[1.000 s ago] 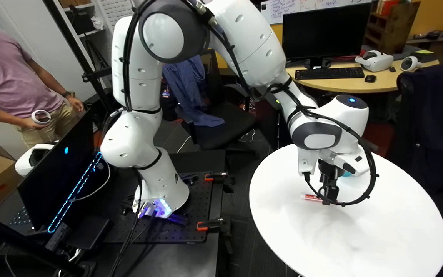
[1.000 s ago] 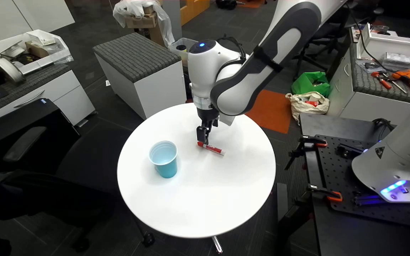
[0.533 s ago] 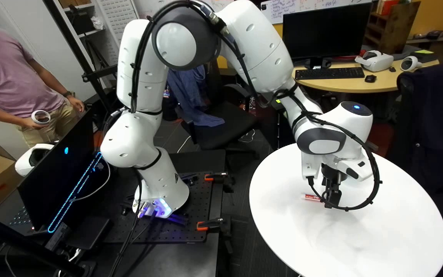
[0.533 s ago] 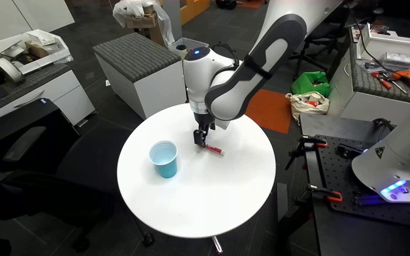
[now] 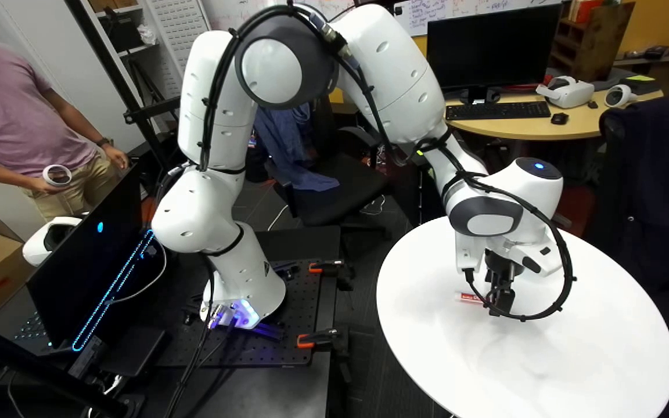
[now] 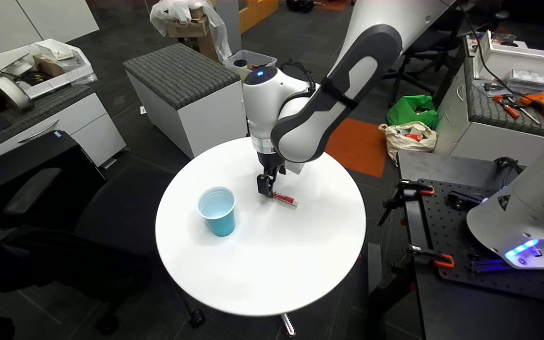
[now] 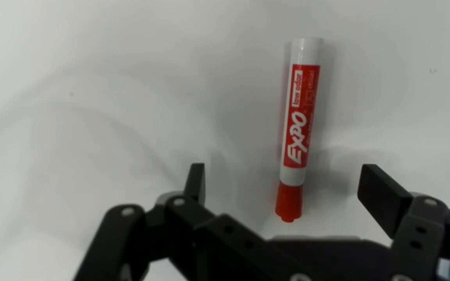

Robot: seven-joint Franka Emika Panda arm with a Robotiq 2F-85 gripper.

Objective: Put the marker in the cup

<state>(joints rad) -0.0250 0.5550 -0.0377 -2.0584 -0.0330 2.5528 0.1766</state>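
The marker (image 7: 293, 175) lay on the table (image 6: 234, 283), its cap (image 7: 288, 199) between the fingers (image 7: 383, 197) of the gripper (image 7: 284, 182), which were spread wide with a gap on each side. The red label (image 7: 302, 117) read "EXPO" and "low odor", and faintly "chisel"; the other small print was too blurred to read. In an exterior view the cup (image 6: 222, 222) stood upright, apart from the marker, and a finger hid the cap. The wrist view caught only a cut-off blue bit. Writing on the whiteboard (image 5: 418, 20) was too small.
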